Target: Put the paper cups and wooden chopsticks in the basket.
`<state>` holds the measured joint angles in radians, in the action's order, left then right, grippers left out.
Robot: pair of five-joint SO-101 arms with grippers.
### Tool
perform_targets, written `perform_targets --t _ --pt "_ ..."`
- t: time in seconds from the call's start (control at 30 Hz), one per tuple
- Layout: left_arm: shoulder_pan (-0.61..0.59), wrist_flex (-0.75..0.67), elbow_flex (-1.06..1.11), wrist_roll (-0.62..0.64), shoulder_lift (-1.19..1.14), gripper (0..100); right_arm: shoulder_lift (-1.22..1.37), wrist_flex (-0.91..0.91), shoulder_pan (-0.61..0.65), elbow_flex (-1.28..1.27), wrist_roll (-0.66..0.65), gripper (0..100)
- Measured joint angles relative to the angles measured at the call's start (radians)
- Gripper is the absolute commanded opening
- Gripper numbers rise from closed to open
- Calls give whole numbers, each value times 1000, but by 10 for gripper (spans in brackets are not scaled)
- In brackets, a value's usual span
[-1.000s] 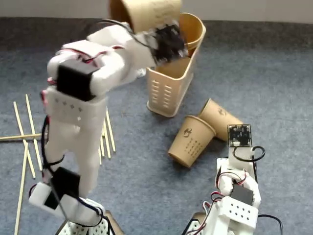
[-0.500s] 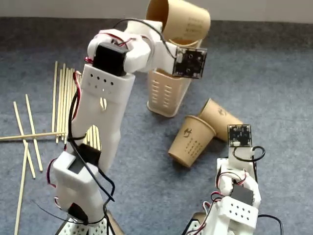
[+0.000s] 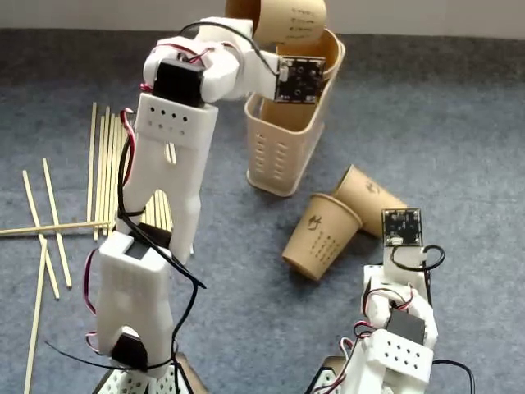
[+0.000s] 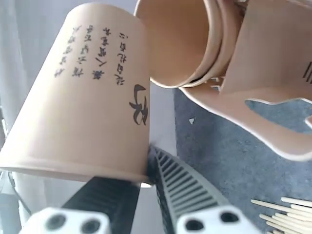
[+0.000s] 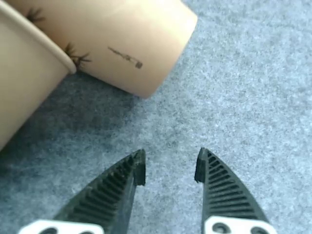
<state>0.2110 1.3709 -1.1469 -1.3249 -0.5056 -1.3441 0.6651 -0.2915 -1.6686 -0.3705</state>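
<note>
A: How many cups?

B: I count three outside the basket (image 3: 283, 156). The left gripper (image 4: 146, 179) holds one, and two lie on the carpet (image 3: 459, 123). More sit inside the basket.

A: Where is the held cup (image 3: 287, 20)?

B: It is tilted in the air over the basket's far rim, not inside. The left jaws are clamped on its mouth edge, one on each side of the wall.

A: And the two on the floor?

B: A front cup (image 3: 322, 236) and a back cup (image 3: 367, 195) lie on their sides, side against side. They are to the right of the basket, and their mouths point away from the arms.

A: What's in the basket?

B: The left wrist view shows a nested stack (image 4: 180, 44) of cups, mouths up. At least two rims show, but I cannot tell the exact number.

A: How many sticks (image 3: 105, 164)?

B: All the ones I see are on the carpet, left of the left arm. About five lie in a tight parallel bunch. Four or so loose ones are scattered beside it, one of them lying crosswise. A few more poke out from behind the arm. The arm hides part of them, so I can't give a firm total.

A: What about the right gripper (image 5: 168, 168)?

B: Its jaws are apart with nothing between them. It is low over the carpet, just short of the back cup's base.
</note>
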Motion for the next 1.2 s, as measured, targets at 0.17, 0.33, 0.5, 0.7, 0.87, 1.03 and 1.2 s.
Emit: perform_targets --t 0.17,0.33,0.5,0.7,0.87,1.03,1.2 --pt "-8 -18 0 0 0 5 0 0 0 0 0 177" --pt "-5 158 -6 0 0 89 0 0 0 0 0 177" --pt "0 219 -84 0 0 114 0 0 0 0 0 177" --pt "11 221 -144 0 0 119 0 0 0 0 0 177" --pt "46 196 -146 0 0 120 0 0 0 0 0 177" --pt "69 81 -146 0 0 120 0 0 0 0 0 177" --pt "81 5 -146 0 0 115 0 0 0 0 0 177"
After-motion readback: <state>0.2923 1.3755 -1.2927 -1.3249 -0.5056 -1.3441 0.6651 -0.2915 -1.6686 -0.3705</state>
